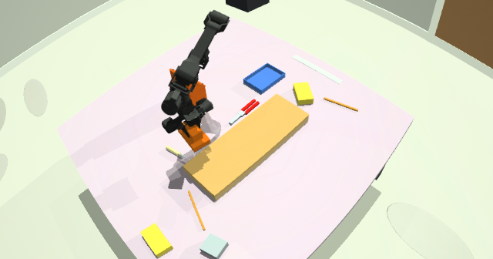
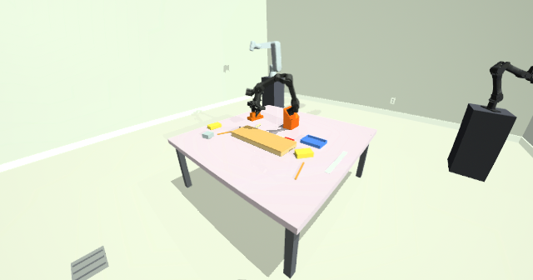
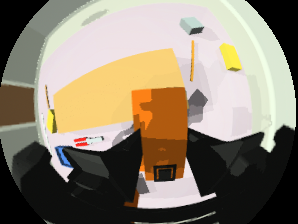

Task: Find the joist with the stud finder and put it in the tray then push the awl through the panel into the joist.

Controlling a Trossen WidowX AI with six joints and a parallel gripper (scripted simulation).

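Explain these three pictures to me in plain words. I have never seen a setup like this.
The dark jointed machine is a robot arm with a two-fingered gripper at its tip. It stands on a pink table.

The first picture looks down from above. The second is taken from across the room. The third comes from a camera on the arm's wrist, looking along the gripper, so it is round and warped.

The gripper is shut on an orange block, the stud finder, beside one end of the long tan floor panel.

Also on the table: a blue tray, a red-handled tool, a small pale tool near the gripper, two orange pencils, two yellow blocks, a pale block and a white strip.
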